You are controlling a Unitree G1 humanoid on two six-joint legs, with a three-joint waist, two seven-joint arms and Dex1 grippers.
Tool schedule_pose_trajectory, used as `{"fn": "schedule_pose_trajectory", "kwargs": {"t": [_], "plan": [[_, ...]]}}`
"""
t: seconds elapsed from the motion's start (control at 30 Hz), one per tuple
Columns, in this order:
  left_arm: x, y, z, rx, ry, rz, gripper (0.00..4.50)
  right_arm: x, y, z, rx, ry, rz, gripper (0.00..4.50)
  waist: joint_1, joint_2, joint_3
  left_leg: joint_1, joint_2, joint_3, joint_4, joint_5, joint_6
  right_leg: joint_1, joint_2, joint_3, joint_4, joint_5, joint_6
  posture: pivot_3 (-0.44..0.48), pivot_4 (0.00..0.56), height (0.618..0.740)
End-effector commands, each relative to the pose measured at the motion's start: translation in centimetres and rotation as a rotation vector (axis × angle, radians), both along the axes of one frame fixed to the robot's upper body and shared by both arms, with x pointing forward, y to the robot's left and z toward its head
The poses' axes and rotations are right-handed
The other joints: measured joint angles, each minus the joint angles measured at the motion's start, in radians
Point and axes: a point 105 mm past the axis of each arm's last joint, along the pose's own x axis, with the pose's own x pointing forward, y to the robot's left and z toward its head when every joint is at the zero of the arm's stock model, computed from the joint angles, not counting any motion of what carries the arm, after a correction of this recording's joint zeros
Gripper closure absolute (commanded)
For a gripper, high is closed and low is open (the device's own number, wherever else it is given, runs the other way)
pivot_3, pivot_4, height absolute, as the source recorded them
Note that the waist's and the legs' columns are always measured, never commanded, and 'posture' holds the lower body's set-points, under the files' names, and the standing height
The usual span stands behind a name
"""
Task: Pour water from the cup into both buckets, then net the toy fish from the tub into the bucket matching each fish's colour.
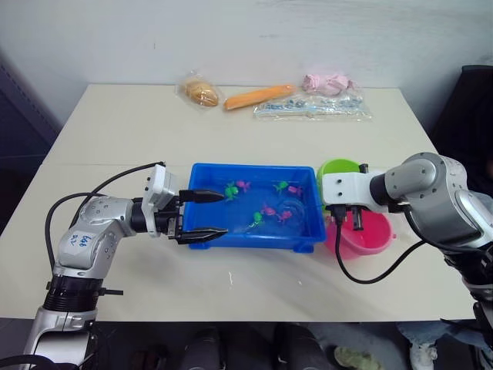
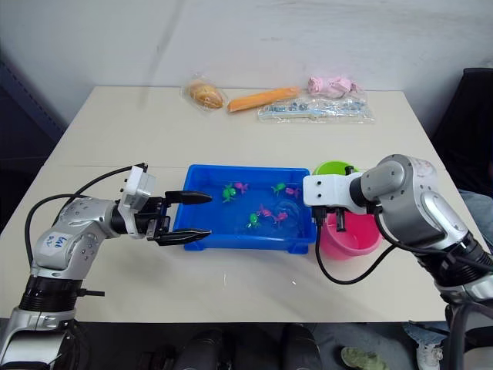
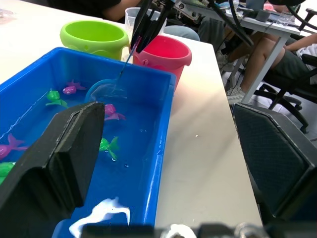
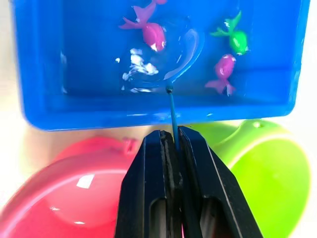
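The blue tub sits near the middle of the desk, holding water and the toy fish, green and pink ones scattered across its floor. A small net dips into the water at the tub's right end, its hoop lying among the fish and its thin handle rising over the tub's rim. The right gripper is clamped on that handle, fingers pressed together, and hangs above the two buckets just beside the tub's right wall. The green bucket stands on the far side there, the pink bucket on the near side, touching or nearly touching each other. The clear cup stands behind the buckets, away from the tub. At the tub's left end, the left gripper has its fingers spread apart, reaching over the tub's left wall. Beyond the tub, along the desk's far edge, lie several bagged items.
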Motion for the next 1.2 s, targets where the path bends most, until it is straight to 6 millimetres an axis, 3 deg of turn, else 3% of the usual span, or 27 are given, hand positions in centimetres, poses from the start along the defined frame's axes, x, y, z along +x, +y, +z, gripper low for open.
{"fn": "schedule_pose_trajectory", "kwargs": {"t": [0.03, 0.57, 0.9, 1.1, 1.2], "plan": [[-0.1, 0.1, 0.9, 0.004, -0.044, -0.004, 0.07, -0.4, -0.1, 1.4, 0.056, -0.008, -0.024, 4.50, 0.000, 0.000, 0.000, 0.000, 0.000, 0.000, 0.000, 0.000, 0.000, 0.000, 0.000, 0.000, 0.000, 0.000, 0.000, 0.000, 0.150, 0.740], [0.1, 0.3, 1.0, 0.010, -0.052, 0.002, 0.07, -1.8, -1.4, 1.6, 0.265, 0.185, -0.171, 4.50, 0.000, 0.000, 0.000, 0.000, 0.001, 0.000, 0.000, 0.000, 0.000, 0.000, 0.000, 0.000, 0.000, 0.000, 0.000, 0.000, 0.150, 0.740], [-0.1, 0.4, 1.5, -0.005, -0.051, -0.022, 0.07, -2.5, -2.8, 4.0, 0.608, 0.239, -0.259, 4.50, 0.002, 0.000, 0.000, 0.000, 0.001, 0.000, -0.001, 0.000, 0.000, 0.000, -0.001, 0.000, 0.000, 0.000, 0.000, 0.000, 0.150, 0.740], [-0.1, 0.2, 1.8, -0.020, -0.050, -0.051, 0.07, -4.6, -5.0, 5.3, 0.720, 0.200, -0.347, 4.50, 0.008, 0.000, 0.000, 0.000, 0.001, -0.001, -0.001, 0.000, 0.001, 0.000, -0.003, 0.000, 0.000, 0.000, 0.000, 0.000, 0.150, 0.740], [0.0, -0.3, 2.0, -0.033, -0.052, -0.069, 0.07, -6.8, -6.0, 5.8, 0.780, 0.152, -0.395, 4.50, 0.011, 0.000, 0.000, 0.000, 0.001, -0.001, -0.001, 0.000, 0.001, 0.000, -0.003, 0.000, 0.000, 0.000, 0.000, 0.000, 0.150, 0.740]]}}
